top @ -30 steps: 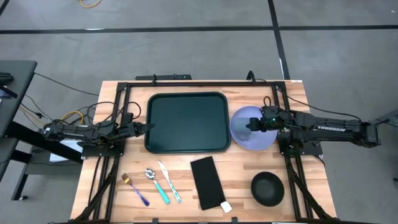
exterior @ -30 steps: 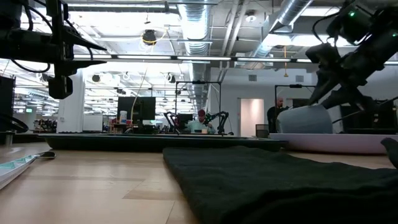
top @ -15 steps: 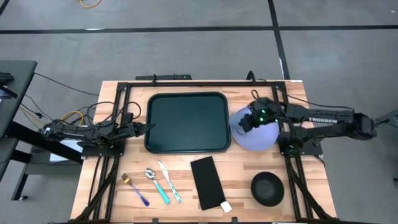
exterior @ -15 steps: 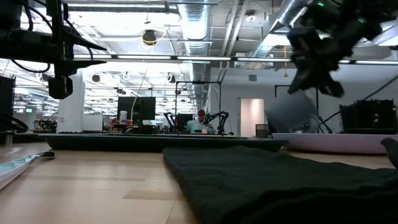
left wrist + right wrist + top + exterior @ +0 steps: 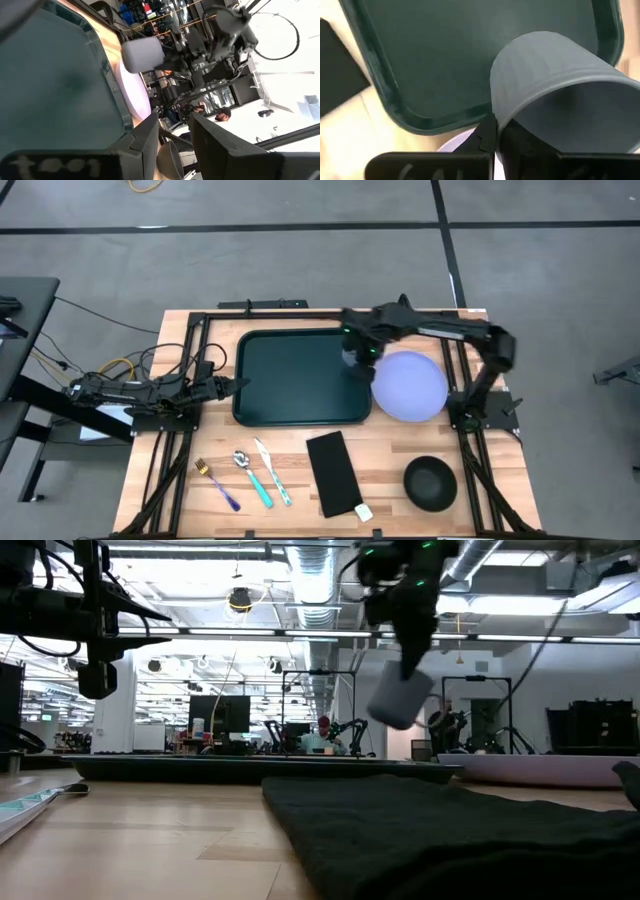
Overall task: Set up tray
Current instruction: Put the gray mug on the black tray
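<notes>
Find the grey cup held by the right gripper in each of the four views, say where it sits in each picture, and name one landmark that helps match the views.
High view: the cup hangs over the tray's right edge, mostly hidden under the right gripper.
Low view: upper centre, lifted, tilted.
Left wrist view: upper middle, beyond the tray's far rim.
Right wrist view: fills the right half, rim pinched.
Shared landmark: the dark green tray.

- The right gripper (image 5: 352, 356) now hangs over the tray's (image 5: 300, 377) right edge; before, it was over the purple plate (image 5: 410, 386).
- It pinches a grey cup (image 5: 555, 107), lifted off the plate.
</notes>
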Available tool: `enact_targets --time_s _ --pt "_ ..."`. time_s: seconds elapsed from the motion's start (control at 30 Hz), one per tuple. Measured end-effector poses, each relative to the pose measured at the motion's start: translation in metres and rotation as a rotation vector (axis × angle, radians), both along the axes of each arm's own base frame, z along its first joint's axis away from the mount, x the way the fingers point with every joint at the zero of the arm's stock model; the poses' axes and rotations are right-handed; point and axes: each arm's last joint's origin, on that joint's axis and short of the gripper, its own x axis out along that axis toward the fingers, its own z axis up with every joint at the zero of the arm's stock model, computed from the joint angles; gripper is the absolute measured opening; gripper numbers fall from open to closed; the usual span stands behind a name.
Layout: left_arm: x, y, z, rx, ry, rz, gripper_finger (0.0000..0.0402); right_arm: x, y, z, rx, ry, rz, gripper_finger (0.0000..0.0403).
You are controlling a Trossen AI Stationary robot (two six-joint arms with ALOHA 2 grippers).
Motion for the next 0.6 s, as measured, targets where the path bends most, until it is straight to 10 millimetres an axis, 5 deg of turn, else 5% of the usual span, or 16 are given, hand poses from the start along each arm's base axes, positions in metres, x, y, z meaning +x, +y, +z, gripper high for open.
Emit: enact_targets --time_s 0.23,0.6 --pt "0.000 0.000 0.000 0.003 0.001 -0.008 0.0100 0.039 -0.033 -0.019 -0.042 0.074 0.035 0.0001" --pt "0.000 0.000 0.000 0.003 0.002 -0.009 0.0100 0.046 -0.067 -0.048 -0.034 0.226 0.045 0.0000"
